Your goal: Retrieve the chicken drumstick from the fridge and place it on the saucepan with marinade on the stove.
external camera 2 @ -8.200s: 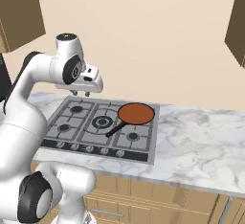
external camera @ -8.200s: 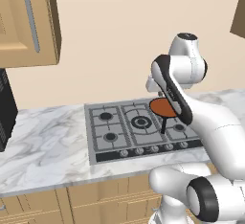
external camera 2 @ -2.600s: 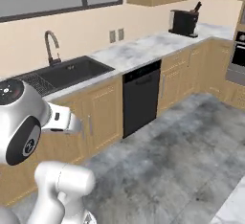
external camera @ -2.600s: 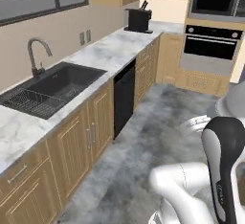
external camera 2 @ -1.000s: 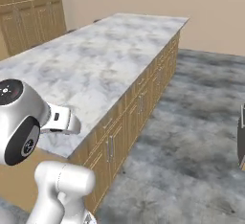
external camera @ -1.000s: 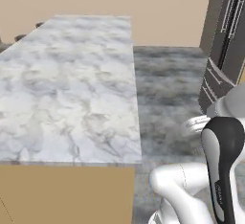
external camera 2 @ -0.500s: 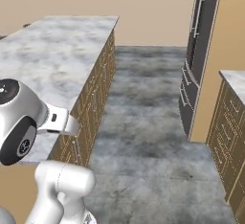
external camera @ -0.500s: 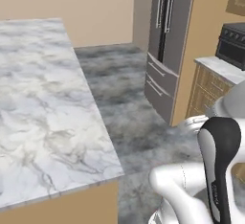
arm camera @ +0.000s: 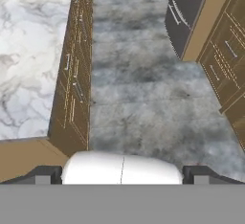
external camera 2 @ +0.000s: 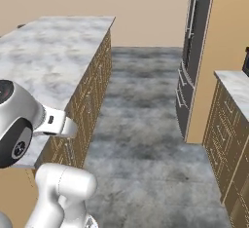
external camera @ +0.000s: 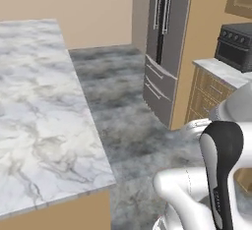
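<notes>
We judge the task barely begun: the fridge (external camera: 165,42) stands closed across the floor, the drumstick presumably unseen inside, and our gripper (arm camera: 122,174) is spread wide, holding nothing.

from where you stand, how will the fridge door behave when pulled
The fridge door should probably swing stiffly as one rigid panel; its doors look shut. The tall bar handles give a firm, non-slippery hold. It looks heavy, unlikely to tip.
</notes>
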